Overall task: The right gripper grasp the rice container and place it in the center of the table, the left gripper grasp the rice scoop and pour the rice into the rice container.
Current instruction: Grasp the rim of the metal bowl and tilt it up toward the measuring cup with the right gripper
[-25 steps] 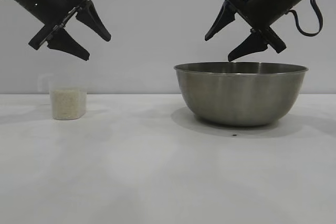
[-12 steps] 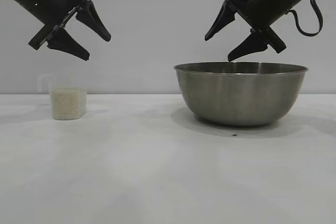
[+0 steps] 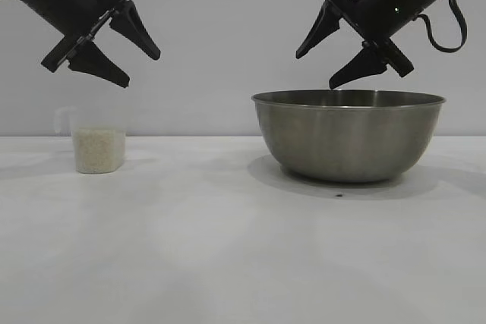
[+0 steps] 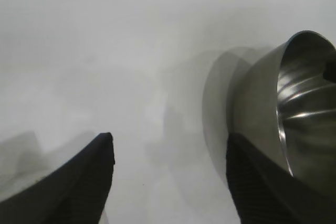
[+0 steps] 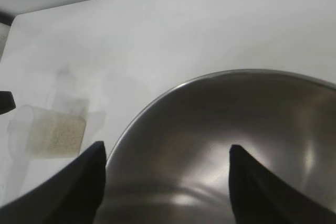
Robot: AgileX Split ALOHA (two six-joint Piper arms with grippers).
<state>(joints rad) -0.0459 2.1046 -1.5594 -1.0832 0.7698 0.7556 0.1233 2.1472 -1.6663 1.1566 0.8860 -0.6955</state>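
Both claws open and empty, both in the air; bowl and cup sit on the table.

Right gripper (image 3: 319, 57): 2 fingers spread roughly halfway, nothing between them, lower fingertip just above the left half of the bowl's opening, not visibly touching; looped cable hangs off the arm behind it. Left gripper (image 3: 140, 66): same spread, empty, angled down, hanging above and slightly right of the cup, well clear of it. Rice container (image 3: 348, 136), the steel bowl, stands upright on the right half of the table (image 3: 228, 248), inside looks empty in the right wrist view. Rice scoop (image 3: 96, 142), the clear cup, stands upright on the left side, well apart from the bowl, handle pointing left. Rice (image 3: 98, 149) fills roughly its lower half.
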